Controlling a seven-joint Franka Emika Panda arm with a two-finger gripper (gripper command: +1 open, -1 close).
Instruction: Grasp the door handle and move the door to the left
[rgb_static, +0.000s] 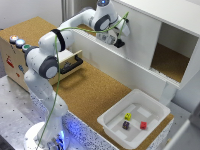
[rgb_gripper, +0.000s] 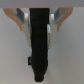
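Exterior view: tool (rgb_static: 119, 41) pressed against door (rgb_static: 137, 42), at panel's 9 o'clock edge. Door covers cabinet's left half; opening at 3 o'clock.
Wrist view: door handle (rgb_gripper: 40, 47), dark bar, long axis 12-to-6, sits between pale fingers (rgb_gripper: 23, 22); fingers flank bar closely, contact not discernible.
Judgement: pull runs toward 9 o'clock in exterior view.

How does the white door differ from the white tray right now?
The door is a large flat panel standing upright on the cabinet front; the tray is a smaller shallow basin lying flat on the cork surface. The door's face is plain, with the tool at it; the tray holds three small coloured cubes, nothing near it. Both are white and rectangular.
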